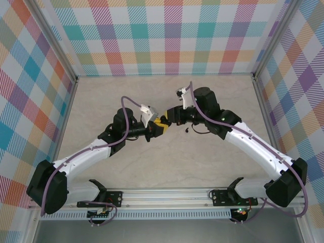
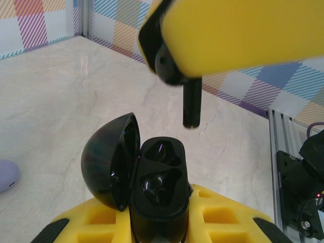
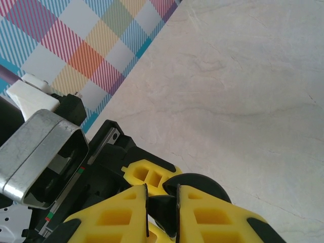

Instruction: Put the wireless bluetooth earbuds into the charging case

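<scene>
My left gripper [image 2: 160, 223] is shut on the black charging case [image 2: 163, 167], held upright above the table with its domed lid [image 2: 106, 161] swung open to the left. Two sockets show in the case. The far one looks empty, and the near one has a glossy black shape that I cannot make out. My right gripper [image 3: 162, 198] is shut on a black earbud [image 3: 165, 215]. In the left wrist view that earbud's stem [image 2: 191, 104] hangs down just above the case's far end, apart from it. In the top view the left gripper [image 1: 157, 127] and the right gripper [image 1: 170, 120] meet at mid-table.
A pale lavender rounded thing [image 2: 7, 175] shows at the left edge of the left wrist view, cut off by the frame. Checked walls [image 1: 167, 35] enclose the table on three sides. An aluminium rail [image 1: 167, 195] runs along the near edge.
</scene>
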`<act>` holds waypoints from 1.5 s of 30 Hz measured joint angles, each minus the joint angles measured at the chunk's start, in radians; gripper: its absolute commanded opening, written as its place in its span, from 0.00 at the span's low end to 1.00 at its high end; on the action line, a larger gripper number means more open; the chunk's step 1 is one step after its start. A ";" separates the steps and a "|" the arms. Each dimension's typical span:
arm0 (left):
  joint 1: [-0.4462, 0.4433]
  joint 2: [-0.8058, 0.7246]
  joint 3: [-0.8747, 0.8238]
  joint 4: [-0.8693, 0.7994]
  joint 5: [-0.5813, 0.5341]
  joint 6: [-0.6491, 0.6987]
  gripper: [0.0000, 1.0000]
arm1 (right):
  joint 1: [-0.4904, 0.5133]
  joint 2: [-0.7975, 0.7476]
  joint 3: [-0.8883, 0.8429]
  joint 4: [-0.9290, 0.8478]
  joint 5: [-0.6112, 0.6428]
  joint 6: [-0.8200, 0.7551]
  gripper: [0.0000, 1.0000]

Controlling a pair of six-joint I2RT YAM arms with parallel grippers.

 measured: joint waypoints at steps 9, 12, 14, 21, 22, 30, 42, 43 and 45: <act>0.000 0.000 0.006 0.000 0.000 -0.019 0.05 | 0.023 0.001 0.000 0.001 0.021 -0.019 0.18; 0.000 0.000 0.006 0.000 0.000 -0.030 0.05 | 0.026 0.006 0.000 0.003 0.024 -0.029 0.18; 0.000 0.000 0.006 0.000 0.000 -0.034 0.05 | 0.028 0.011 0.000 0.006 0.025 -0.034 0.18; 0.000 0.000 0.011 0.000 0.000 -0.049 0.05 | 0.030 0.016 0.000 0.011 0.033 -0.041 0.18; 0.000 0.000 0.012 0.001 0.000 -0.053 0.05 | 0.030 0.016 0.000 0.011 0.033 -0.041 0.18; 0.000 0.000 0.013 0.000 0.000 -0.067 0.05 | 0.031 0.016 0.000 0.011 0.044 -0.042 0.18; 0.000 0.000 0.017 0.001 0.000 -0.095 0.05 | 0.035 0.020 0.000 0.012 0.051 -0.045 0.18; 0.000 0.000 0.017 0.001 0.000 -0.099 0.05 | 0.035 0.021 0.000 0.012 0.051 -0.046 0.18; 0.000 0.000 0.017 0.001 0.000 -0.107 0.05 | 0.035 0.021 0.000 0.012 0.051 -0.049 0.18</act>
